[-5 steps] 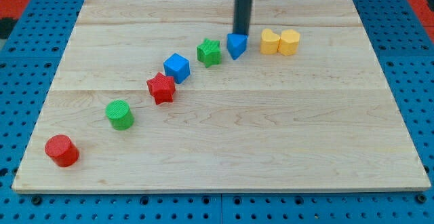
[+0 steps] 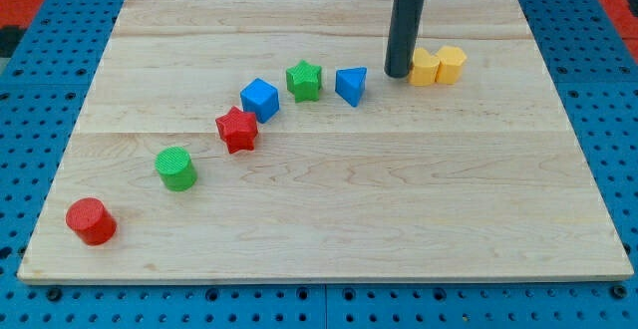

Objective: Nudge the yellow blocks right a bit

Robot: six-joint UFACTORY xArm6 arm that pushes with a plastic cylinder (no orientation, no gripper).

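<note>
Two yellow blocks sit side by side near the view's top right: the left yellow block [image 2: 426, 68] and the right yellow block [image 2: 451, 64], touching each other. My tip [image 2: 398, 74] stands right against the left side of the left yellow block. A blue triangular block [image 2: 350, 85] lies just to the tip's left.
A diagonal row runs down to the view's lower left: green star [image 2: 304, 80], blue cube [image 2: 259, 100], red star [image 2: 237, 130], green cylinder [image 2: 176, 167], red cylinder [image 2: 91, 220]. The wooden board [image 2: 329, 199] lies on a blue pegboard.
My tip moved right from above the blue triangular block to the yellow blocks' left side. Both yellow blocks shifted right. The blue block and green star shifted slightly.
</note>
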